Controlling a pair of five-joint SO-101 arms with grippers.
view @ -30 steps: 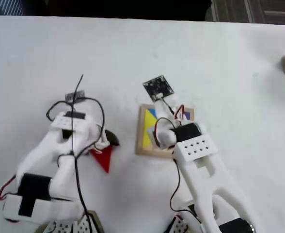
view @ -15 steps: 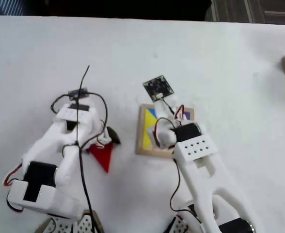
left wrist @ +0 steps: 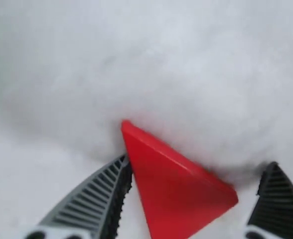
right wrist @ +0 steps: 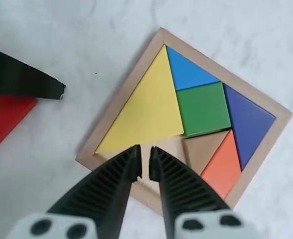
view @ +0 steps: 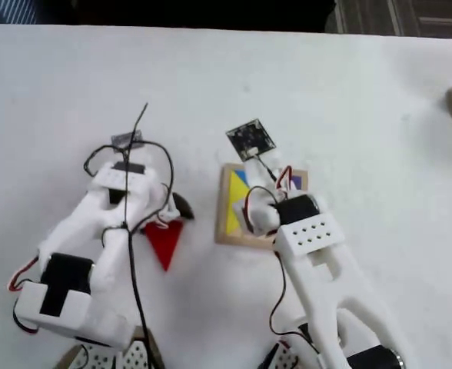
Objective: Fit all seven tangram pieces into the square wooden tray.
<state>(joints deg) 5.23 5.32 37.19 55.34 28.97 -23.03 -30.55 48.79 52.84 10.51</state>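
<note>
The left gripper (left wrist: pixel 199 167), spread wide, is straddling the red triangle (left wrist: pixel 179 194), which is lying left of the wooden tray (view: pixel 220 211) in the high view.

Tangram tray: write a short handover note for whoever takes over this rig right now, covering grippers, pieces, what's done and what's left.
Left gripper: open, fingers either side of the red triangle, which lies flat beside the wooden tray.
Right gripper: shut, empty, above the tray's bare gap.
Done: apparently six pieces seated, including yellow triangle and green square.
Left: grip the red triangle, fit it into the gap.
</note>
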